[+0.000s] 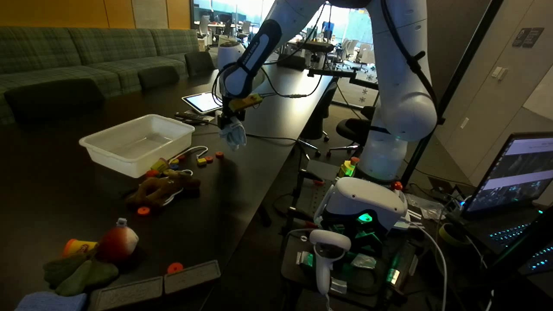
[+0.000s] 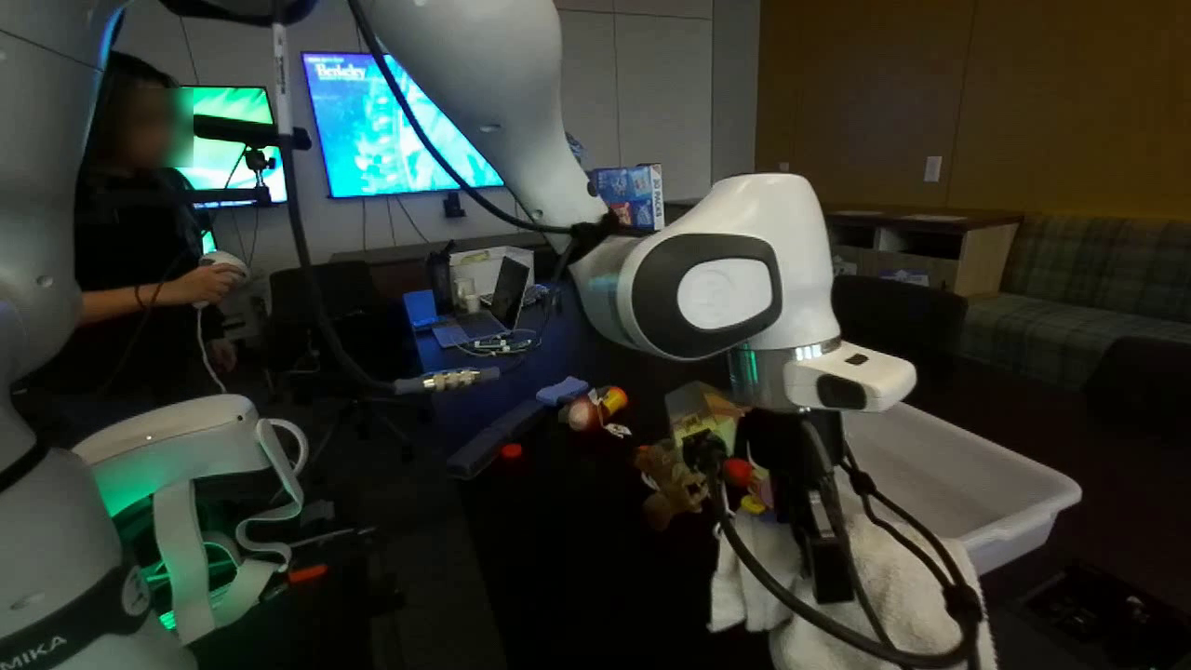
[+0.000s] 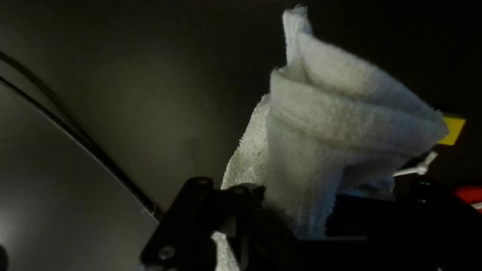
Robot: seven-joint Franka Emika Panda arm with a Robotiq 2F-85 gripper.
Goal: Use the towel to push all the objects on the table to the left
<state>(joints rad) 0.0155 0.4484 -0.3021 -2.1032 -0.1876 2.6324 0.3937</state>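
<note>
Below the tool, the towel hangs roughly vertical.

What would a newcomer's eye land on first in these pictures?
Most likely the white robot arm, looming over the dark table in both exterior views. Next, the pale towel bunched in its gripper, large in the wrist view. Then the white tub on the table and the headset lit green on a cart beside the table.

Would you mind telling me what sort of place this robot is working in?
Most likely an office meeting room or lounge: there is a long dark table, a large wall-mounted screen and a plaid sofa along a wall.
</note>
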